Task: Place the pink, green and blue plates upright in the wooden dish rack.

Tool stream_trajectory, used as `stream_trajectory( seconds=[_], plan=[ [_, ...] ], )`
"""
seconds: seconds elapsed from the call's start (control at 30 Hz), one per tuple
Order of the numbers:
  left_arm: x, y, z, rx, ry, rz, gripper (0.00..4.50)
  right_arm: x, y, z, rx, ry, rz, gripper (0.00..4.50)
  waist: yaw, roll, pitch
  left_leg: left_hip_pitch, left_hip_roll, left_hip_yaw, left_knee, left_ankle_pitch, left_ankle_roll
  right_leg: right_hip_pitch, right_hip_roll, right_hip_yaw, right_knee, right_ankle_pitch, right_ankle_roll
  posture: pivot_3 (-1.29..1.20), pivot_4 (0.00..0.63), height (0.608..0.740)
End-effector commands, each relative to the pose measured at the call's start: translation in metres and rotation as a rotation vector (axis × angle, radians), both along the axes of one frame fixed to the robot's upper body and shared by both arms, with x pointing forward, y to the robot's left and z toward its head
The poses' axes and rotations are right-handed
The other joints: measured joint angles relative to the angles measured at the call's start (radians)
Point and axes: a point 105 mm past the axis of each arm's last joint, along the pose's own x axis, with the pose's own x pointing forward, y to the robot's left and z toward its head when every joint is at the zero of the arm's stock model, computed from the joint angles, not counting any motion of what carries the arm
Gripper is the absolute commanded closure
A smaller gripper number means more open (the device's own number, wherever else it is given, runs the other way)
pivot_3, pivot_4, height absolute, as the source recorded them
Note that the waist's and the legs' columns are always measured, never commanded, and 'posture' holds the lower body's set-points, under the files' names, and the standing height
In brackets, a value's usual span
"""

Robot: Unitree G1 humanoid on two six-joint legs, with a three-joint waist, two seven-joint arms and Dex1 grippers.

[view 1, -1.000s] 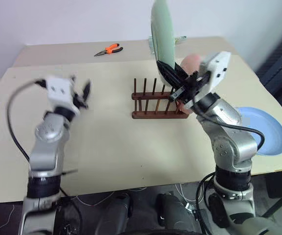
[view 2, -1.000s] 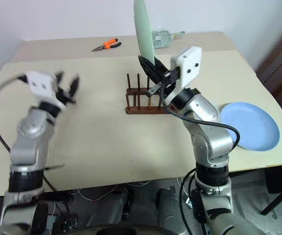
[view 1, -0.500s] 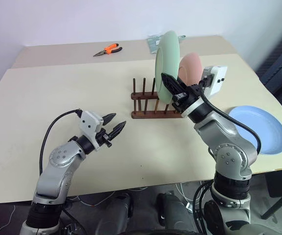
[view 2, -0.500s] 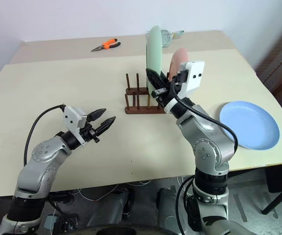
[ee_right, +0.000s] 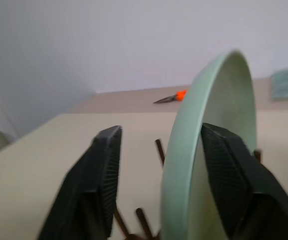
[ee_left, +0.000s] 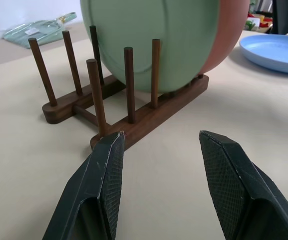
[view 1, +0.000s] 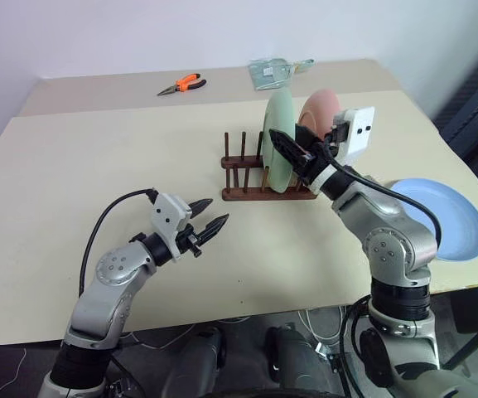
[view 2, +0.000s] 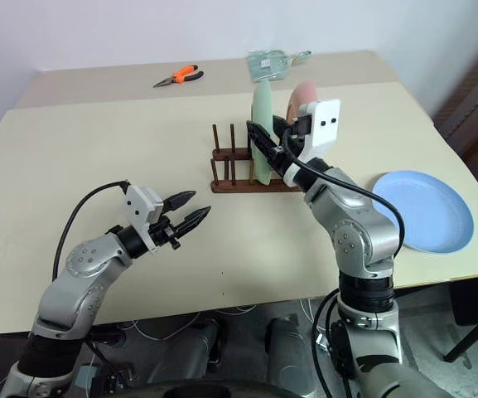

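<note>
- Pale walls stand behind a beige table [view 1: 98, 166], which has a seam across its far part.
- Near the middle of the table stands the wooden dish rack [view 1: 247, 176], dark brown, with two base bars and rows of thin upright pegs.
- In the rack the green plate [view 1: 280, 149] stands on edge between pegs; the pink plate [view 1: 321, 108] stands upright just behind it, toward the right end of the rack.
- Pegs at the rack's left end hold nothing.
- On the table the blue plate [view 1: 441, 217] lies flat near the right edge, well apart from the rack.
- Around the green plate's rim is the right gripper [ee_right: 158, 165], one finger on each side; its jaws are parted. In the right wrist view a gap shows between the rim and the finger on one side, while contact on the other side is hard to judge, so it may no longer grip the plate.
- Over bare table in front of the rack hovers the left gripper [view 1: 208, 217], its fingers spread apart and holding nothing, pointed toward the rack.
- Orange-handled pliers [view 1: 182, 84] lie on the far part of the table, and a clear greenish packet [view 1: 276, 70] lies beyond the rack near the far edge.
</note>
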Motion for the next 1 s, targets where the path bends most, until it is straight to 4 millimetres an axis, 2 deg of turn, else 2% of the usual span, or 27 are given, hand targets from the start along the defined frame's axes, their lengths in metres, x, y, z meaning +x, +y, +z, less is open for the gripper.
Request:
stream_trajectory(
  seconds=[0.03, 0.13, 0.23, 0.33, 0.37, 0.53, 0.57, 0.63, 0.77, 0.87, 1.0],
  plan=[
    [-0.003, -0.006, 0.012, -0.006, -0.054, -0.022, 2.05, -0.02, 0.003, 0.032, -0.127, -0.203, 0.047, 2.01, 0.001, 0.0, 0.0, 0.0, 0.0, 0.0, 0.0, 0.0, 0.0, 0.0, 0.0, 0.0, 0.0, 0.0, 0.0, 0.0, 0.15, 0.72],
    [-0.001, -0.005, 0.012, -0.002, -0.056, -0.024, 2.05, -0.035, -0.008, 0.044, -0.247, -0.298, 0.061, 2.01, 0.004, 0.002, 0.001, 0.0, 0.0, 0.0, 0.0, 0.0, 0.0, 0.0, 0.0, 0.0, -0.001, 0.0, 0.0, 0.0, 0.15, 0.72],
    [0.001, -0.005, 0.012, 0.003, -0.06, -0.031, 2.05, -0.043, -0.024, 0.051, -0.292, -0.32, 0.053, 2.01, 0.006, 0.002, 0.002, -0.001, 0.0, 0.0, 0.001, 0.0, 0.001, 0.001, -0.001, -0.001, -0.001, 0.0, 0.0, 0.0, 0.15, 0.72],
    [0.003, -0.01, 0.012, 0.009, -0.06, -0.07, 2.05, -0.05, -0.077, 0.05, -0.353, -0.248, -0.058, 2.01, 0.015, 0.002, 0.002, -0.001, 0.0, -0.001, 0.001, 0.0, 0.001, 0.002, -0.001, -0.001, -0.003, -0.001, 0.0, 0.0, 0.15, 0.72],
    [0.004, -0.013, 0.012, 0.003, -0.053, -0.085, 2.05, -0.055, -0.09, 0.046, -0.385, -0.223, -0.079, 2.01, 0.02, 0.002, 0.002, -0.001, 0.0, -0.002, 0.002, -0.001, 0.001, 0.004, -0.002, -0.003, -0.005, -0.001, 0.0, 0.0, 0.15, 0.72],
    [0.005, -0.025, 0.007, 0.014, -0.049, -0.151, 2.05, -0.067, -0.1, 0.029, -0.397, -0.156, -0.103, 2.01, 0.021, 0.004, 0.002, -0.002, 0.001, 0.002, 0.001, -0.002, 0.004, 0.004, -0.002, -0.002, -0.01, 0.0, 0.0, 0.0, 0.15, 0.72],
    [0.006, -0.027, 0.008, 0.011, -0.051, -0.157, 2.05, -0.068, -0.106, 0.021, -0.407, -0.115, -0.119, 2.01, 0.022, 0.004, 0.002, -0.002, 0.001, 0.002, 0.001, -0.002, 0.004, 0.004, -0.002, -0.001, -0.01, 0.0, 0.0, 0.0, 0.15, 0.72],
    [0.006, -0.03, 0.01, 0.004, -0.053, -0.177, 2.05, -0.069, -0.124, 0.001, -0.474, -0.02, -0.178, 1.47, 0.031, 0.004, 0.002, -0.002, 0.002, 0.002, 0.001, -0.002, 0.004, 0.005, -0.002, -0.002, -0.011, -0.001, 0.0, 0.0, 0.15, 0.72],
    [0.003, -0.036, 0.009, 0.006, -0.053, -0.213, 2.05, -0.073, -0.156, -0.043, -0.655, 0.128, -0.299, 0.05, 0.035, 0.004, 0.002, -0.003, 0.001, 0.002, 0.002, -0.003, 0.005, 0.006, -0.002, -0.003, -0.013, -0.001, 0.0, 0.0, 0.15, 0.72],
    [0.003, -0.039, 0.007, 0.012, -0.054, -0.222, 2.05, -0.073, -0.177, -0.079, -0.762, 0.229, -0.382, 0.05, 0.031, 0.004, 0.002, -0.002, 0.001, 0.004, 0.003, -0.003, 0.006, 0.006, -0.002, -0.002, -0.013, 0.0, 0.001, 0.0, 0.15, 0.72],
    [0.003, -0.041, 0.006, 0.01, -0.059, -0.224, 2.05, -0.071, -0.204, -0.114, -0.851, 0.331, -0.506, 0.05, 0.031, 0.005, 0.002, -0.001, 0.001, 0.004, 0.003, -0.003, 0.006, 0.006, -0.002, -0.002, -0.012, 0.0, 0.001, 0.0, 0.15, 0.72]
  ],
)
